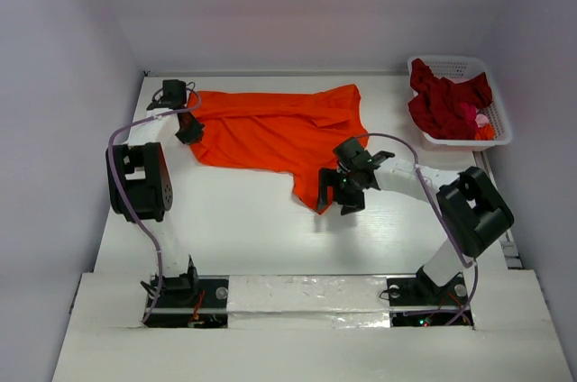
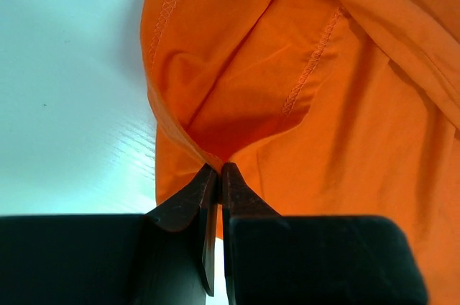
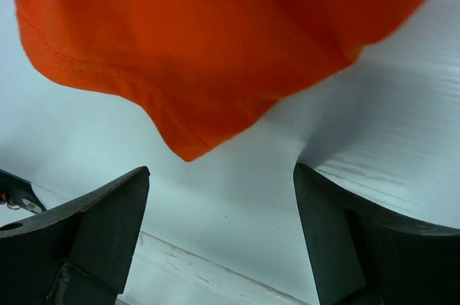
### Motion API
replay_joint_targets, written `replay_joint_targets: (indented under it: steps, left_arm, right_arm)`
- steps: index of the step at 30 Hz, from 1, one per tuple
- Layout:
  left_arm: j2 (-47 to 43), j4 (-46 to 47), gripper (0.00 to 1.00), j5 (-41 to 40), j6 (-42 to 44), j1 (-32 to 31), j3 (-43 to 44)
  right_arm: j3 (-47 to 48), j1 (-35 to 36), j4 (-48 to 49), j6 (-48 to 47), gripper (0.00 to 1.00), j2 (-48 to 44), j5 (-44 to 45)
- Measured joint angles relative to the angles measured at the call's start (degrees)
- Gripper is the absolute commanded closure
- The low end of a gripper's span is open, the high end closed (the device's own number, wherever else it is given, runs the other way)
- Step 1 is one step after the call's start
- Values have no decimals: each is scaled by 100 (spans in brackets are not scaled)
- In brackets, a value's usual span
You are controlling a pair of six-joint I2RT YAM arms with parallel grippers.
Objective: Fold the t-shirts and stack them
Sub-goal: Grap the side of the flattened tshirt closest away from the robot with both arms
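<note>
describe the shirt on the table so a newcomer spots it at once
Start at the white table. Spread across its far half lies the orange t-shirt. It is the only shirt outside the white basket, where dark red ones sit.

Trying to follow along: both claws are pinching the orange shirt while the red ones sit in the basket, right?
Only the left gripper is shut on the orange shirt; the right gripper stands open, holding nothing, as the right wrist view shows. The red shirts do sit in the basket.
</note>
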Motion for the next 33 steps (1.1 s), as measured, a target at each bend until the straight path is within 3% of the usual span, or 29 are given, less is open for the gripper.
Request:
replay_joint_targets:
  steps: [8,17,23,33]
  left_arm:
    - [-160,-4,100,7,2,0,-2]
    - [-177,-20,100,37,4,11,-2]
    - [-177,-24,100,61,7,11,-2]
    - [-177,-24,100,87,4,50,-2]
  right_arm:
    - [267,103,271,2,17,319,-129]
    - [487,140,544,144,31,623,-170]
    - [485,142,575,372,45,638,173]
    - [457,144,424,612,51,507,957]
